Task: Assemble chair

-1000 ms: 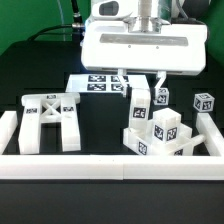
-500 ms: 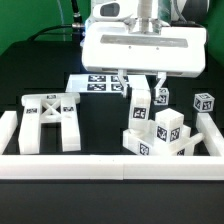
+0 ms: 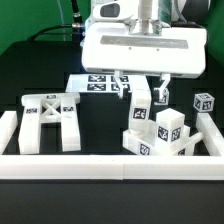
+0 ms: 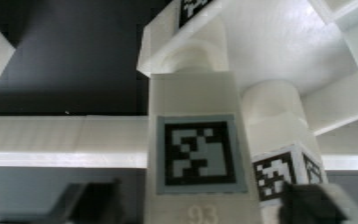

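My pincer [image 3: 141,93] stands half open astride the upright post [image 3: 140,108], gripping nothing, since the post seems to stand unaided among the chair parts [image 3: 166,134] at the exterior view's right.

Wrist assy: wide white rectangular plastic housing [image 3: 140,55], rounded corners, thin dark horiz. band across upper front face. Above it: grey metal cylindrical flange [image 3: 148,12]. Below it: two-finger gripper [image 3: 141,92] w/ slim light grey fingers [image 3: 122,84]. Wrist view: fingertips [image 4: 98,200] dark grey, blurred.
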### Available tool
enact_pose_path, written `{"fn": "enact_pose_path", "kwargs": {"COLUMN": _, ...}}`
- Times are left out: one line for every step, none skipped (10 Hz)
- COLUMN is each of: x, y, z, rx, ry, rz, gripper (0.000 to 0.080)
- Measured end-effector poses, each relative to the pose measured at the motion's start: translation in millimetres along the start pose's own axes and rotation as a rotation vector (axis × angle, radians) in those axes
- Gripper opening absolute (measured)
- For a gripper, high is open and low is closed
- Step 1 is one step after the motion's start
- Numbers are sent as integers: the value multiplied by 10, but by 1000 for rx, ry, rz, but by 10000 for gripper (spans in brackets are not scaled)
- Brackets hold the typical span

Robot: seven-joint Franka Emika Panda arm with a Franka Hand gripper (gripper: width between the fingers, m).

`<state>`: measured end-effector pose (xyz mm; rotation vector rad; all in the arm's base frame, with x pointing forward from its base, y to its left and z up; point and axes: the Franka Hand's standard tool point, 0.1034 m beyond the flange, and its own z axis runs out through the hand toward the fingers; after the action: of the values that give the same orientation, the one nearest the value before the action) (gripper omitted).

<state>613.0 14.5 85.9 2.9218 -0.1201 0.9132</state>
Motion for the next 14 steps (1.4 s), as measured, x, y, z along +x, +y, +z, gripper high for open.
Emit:
{"fn": "enact_pose_path", "kwargs": {"x": -3, "y": 0, "z": 2, "rx": 0, "ry": -1, "rz": -3, "gripper": 589}}
{"fn": "enact_pose_path", "kwargs": {"x": -5, "y": 0, "z": 3, "rx": 0, "ry": -1, "rz": -6, "gripper": 589}}
{"fn": "enact_pose_path", "kwargs": {"x": -6, "y": 1, "z": 4, "rx": 0, "ry": -1, "rz": -9, "gripper": 637}}
{"fn": "enact_pose_path", "kwargs": {"x": -8, "y": 1, "z": 5, "rx": 0, "ry": -1, "rz": -11, "gripper": 646}}
{"fn": "enact_pose_path", "kwargs": {"x": -9, "y": 1, "z": 6, "rx": 0, "ry": -2, "rz": -13, "gripper": 646}}
{"fn": "enact_pose_path", "kwargs": {"x": -11, "y": 1, "z": 7, "rx": -1, "ry": -2, "rz": -16, "gripper": 646}}
{"fn": "enact_pose_path", "kwargs": {"x": -12, "y": 1, "z": 8, "rx": -1, "ry": -2, "rz": -17, "gripper": 648}}
{"fn": "enact_pose_path", "kwargs": {"x": -9, "y": 2, "z": 6, "rx": -1, "ry": -2, "rz": -19, "gripper": 648}}
{"fn": "enact_pose_path", "kwargs": {"x": 33, "y": 16, "z": -41, "rx": 2, "ry": -9, "rz": -29, "gripper": 648}}
{"fn": "enact_pose_path", "kwargs": {"x": 82, "y": 27, "z": -83, "rx": 4, "ry": -2, "rz": -36, "gripper": 648}}
{"fn": "enact_pose_path", "kwargs": {"x": 107, "y": 43, "z": -102, "rx": 6, "ry": -10, "rz": -38, "gripper": 648}}
{"fn": "enact_pose_path", "kwargs": {"x": 78, "y": 26, "z": -82, "rx": 10, "ry": -37, "rz": -38, "gripper": 648}}
{"fn": "enact_pose_path", "kwargs": {"x": 80, "y": 26, "z": -80, "rx": 9, "ry": -35, "rz": -39, "gripper": 648}}
{"fn": "enact_pose_path", "kwargs": {"x": 46, "y": 18, "z": -66, "rx": 12, "ry": -61, "rz": -38, "gripper": 648}}
